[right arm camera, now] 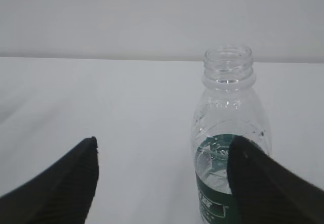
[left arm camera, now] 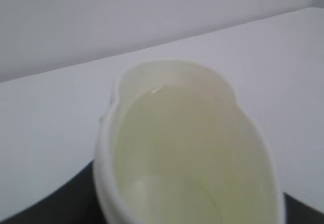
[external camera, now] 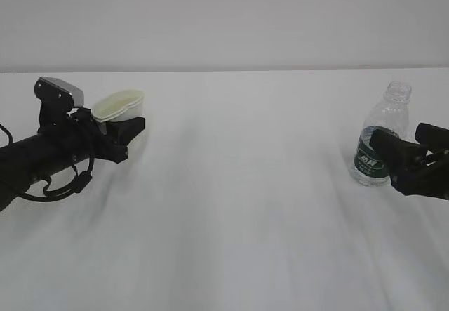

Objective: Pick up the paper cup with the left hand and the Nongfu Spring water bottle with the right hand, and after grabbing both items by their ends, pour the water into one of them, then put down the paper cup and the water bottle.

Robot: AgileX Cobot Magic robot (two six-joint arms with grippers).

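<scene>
On the left side of the table point(external camera: 231, 206), the left hand point(external camera: 130, 130) has its fingers clamped on the paper cup point(external camera: 119, 105), rim squashed into an oval; the left wrist view shows the cup point(left arm camera: 187, 148) deformed, pale inside, can't tell if any liquid's in it. Far right, the Nongfu Spring water bottle point(external camera: 381, 142) stands upright, capless, a little water point(right arm camera: 215, 171) low in it. Right hand point(external camera: 414, 158) sits beside it with fingers spread wide; one finger point(right arm camera: 263, 183) overlaps the label, bottle not centred in the gap point(right arm camera: 162, 178). Risks: closing off-centre shoves or tips the open bottle and spills it; the squeezed cup could buckle further or slip out while being put down.
</scene>
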